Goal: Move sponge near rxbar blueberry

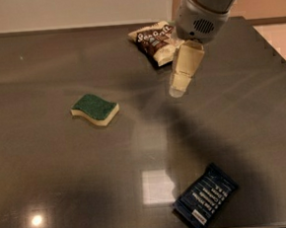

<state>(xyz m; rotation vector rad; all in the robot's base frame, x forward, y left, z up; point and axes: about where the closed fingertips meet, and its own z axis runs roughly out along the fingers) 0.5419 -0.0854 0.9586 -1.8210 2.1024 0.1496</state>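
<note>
The sponge (94,109), dark green on top with a pale yellow base, lies flat on the dark table left of centre. The rxbar blueberry (206,196), a navy wrapper with white text, lies at the front right near the table's edge. My gripper (178,87), cream-coloured, hangs from the grey wrist above the table's upper middle. It is well to the right of the sponge and far behind the bar, touching neither. It holds nothing that I can see.
A brown-and-cream snack bag (153,40) lies at the back of the table (49,182), partly hidden behind my wrist. A pale floor strip (279,36) borders the table's right edge. Bright light reflections mark the front.
</note>
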